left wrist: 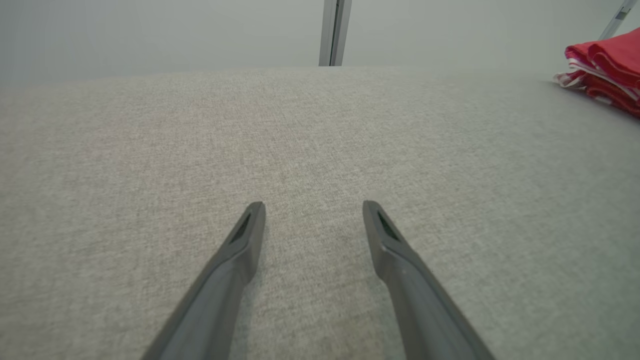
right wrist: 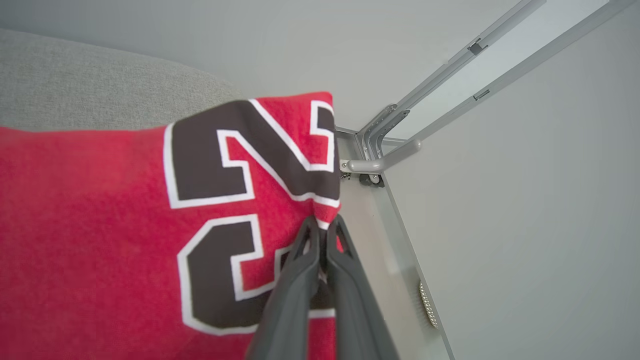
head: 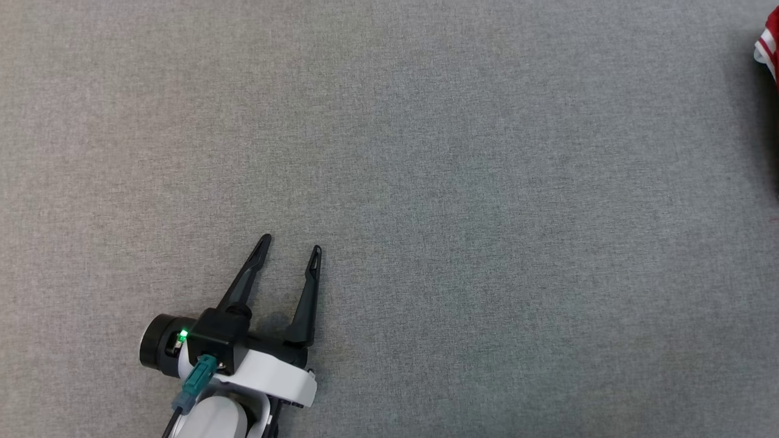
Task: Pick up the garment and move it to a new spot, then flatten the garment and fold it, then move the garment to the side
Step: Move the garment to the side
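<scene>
The garment is a red jersey with large black, white-edged numbers. My right gripper is shut on its right edge, the two fingers pressed together over the cloth near the table's edge. In the head view just a scrap of the garment shows at the top right corner. The left wrist view has it as a folded red and white pile at the far right. My left gripper stands open low over the grey table at the lower left, nothing between its fingers.
The grey cloth-covered table stretches wide between my left gripper and the garment. Beyond its right edge, metal frame legs and the pale floor show below. A grey post stands behind the far edge.
</scene>
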You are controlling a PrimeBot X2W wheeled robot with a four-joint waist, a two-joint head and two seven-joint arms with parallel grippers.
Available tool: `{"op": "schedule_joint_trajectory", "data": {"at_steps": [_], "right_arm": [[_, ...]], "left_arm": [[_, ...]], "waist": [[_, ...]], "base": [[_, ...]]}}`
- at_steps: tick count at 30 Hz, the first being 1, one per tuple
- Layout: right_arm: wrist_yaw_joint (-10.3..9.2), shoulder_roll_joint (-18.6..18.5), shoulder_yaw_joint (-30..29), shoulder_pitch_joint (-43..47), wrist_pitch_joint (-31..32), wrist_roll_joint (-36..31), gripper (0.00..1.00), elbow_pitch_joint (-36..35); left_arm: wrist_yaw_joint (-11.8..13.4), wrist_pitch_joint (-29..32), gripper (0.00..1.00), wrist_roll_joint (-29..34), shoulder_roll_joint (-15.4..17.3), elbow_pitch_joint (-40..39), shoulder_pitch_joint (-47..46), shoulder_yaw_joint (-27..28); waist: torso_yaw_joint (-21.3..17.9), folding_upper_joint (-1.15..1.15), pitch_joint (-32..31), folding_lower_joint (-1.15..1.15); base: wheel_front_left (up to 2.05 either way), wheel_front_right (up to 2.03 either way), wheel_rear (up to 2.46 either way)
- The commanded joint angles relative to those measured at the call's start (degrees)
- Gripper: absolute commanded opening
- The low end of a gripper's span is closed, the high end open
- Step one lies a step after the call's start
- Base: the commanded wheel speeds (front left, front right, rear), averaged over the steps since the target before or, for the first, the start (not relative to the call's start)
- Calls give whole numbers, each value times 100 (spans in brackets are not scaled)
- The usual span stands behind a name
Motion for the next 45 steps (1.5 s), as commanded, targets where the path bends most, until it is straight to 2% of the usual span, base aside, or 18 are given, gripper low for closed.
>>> {"op": "schedule_joint_trajectory", "data": {"at_steps": [1, 16, 23, 28, 37, 41, 45], "right_arm": [[-1, 107, -214, -25, -191, -217, 100, 66], [-1, 756, -1308, 224, -606, -1320, 100, 9], [-1, 1117, -1717, 445, -981, -1391, 100, -190], [-1, 1453, -1817, 646, -1467, -1219, 100, -346], [-1, 2008, -1385, 1250, -2018, -657, 100, -734], [0, 2266, -1230, 1797, -2114, -226, 100, -1143], [0, 2552, -1089, 2699, -2142, 154, 100, -1894]], "left_arm": [[8, -24, 100, 23, 47, 1, -123, 0], [60, -11, 100, -33, 103, 45, -134, -40], [68, -17, 100, -151, 105, 58, -201, 42], [113, -21, 100, -304, 94, 75, -198, 217], [259, -23, 100, -698, -5, 235, 1, 567], [299, -23, 100, -852, -54, 355, 109, 640], [378, -23, 100, -912, -45, 502, 318, 689]], "waist": [[-5, 0, 32, 0], [-100, 0, -138, 0], [-141, 0, -494, 0], [-183, 0, -898, 0], [-269, 0, -1715, 0], [-277, 0, -2051, 0], [-261, 0, -2370, 0]], "base": [[0, 0, 0], [0, 0, 0], [0, 0, 0], [0, 0, 0], [0, 0, 0], [0, 0, 0], [0, 0, 0]]}}
